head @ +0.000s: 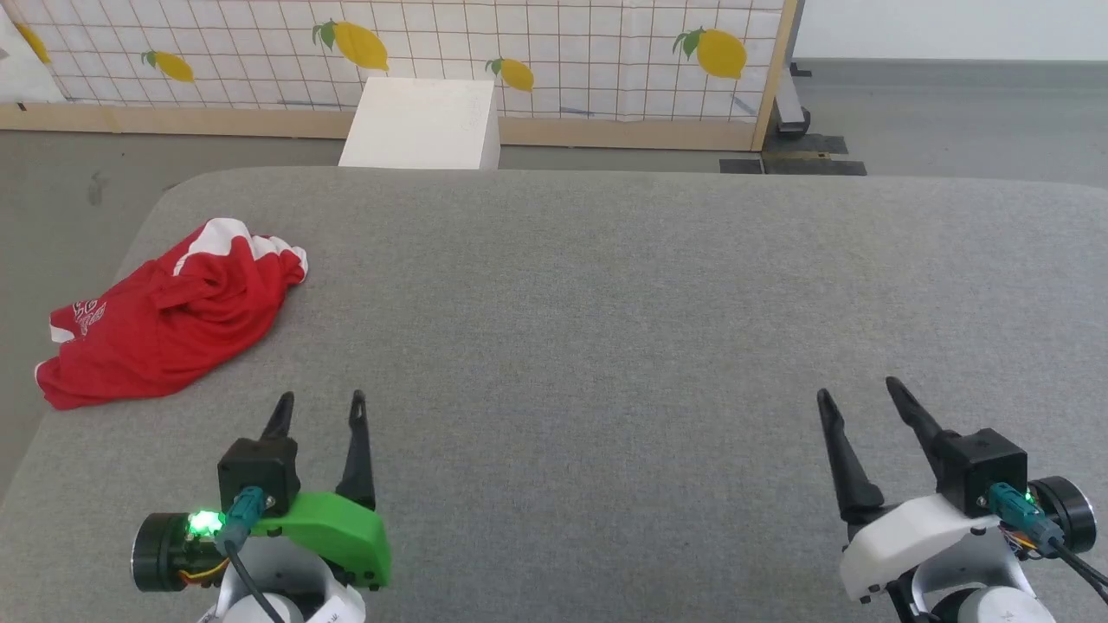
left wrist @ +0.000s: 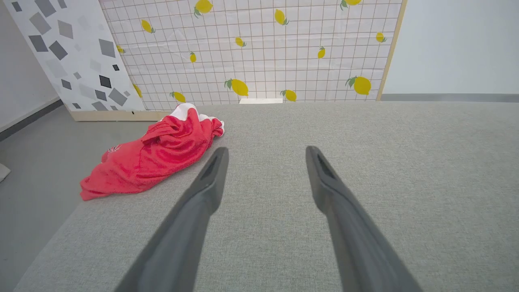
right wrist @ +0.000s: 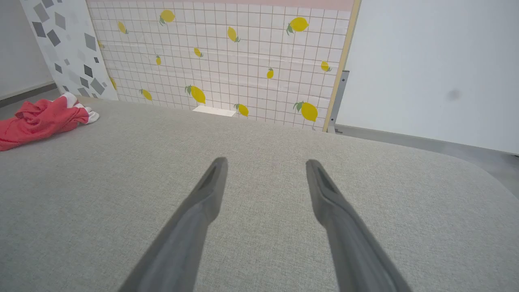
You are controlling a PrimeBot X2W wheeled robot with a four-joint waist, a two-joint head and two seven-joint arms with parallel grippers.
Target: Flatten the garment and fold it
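The crumpled bright-red cloth garment (head: 173, 320) lay at the frame's left, on the grey fabric table (head: 606, 285). My left gripper (head: 321, 398) and right gripper (head: 857, 389) gaped wide, empty. I judged it best to drag it centreward by one hem.

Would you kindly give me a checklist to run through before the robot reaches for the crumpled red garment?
1. Left gripper open, holding nothing: ok.
2. Right gripper open, holding nothing: ok.
3. Garment lying flat: not ok, bunched in a heap.
4. Garment wholly on the grey surface: cannot tell, it sits at the left edge.
5. Garment nearer the left gripper than the right: ok.
6. Waistband easy to pick out: cannot tell, folds hide it.
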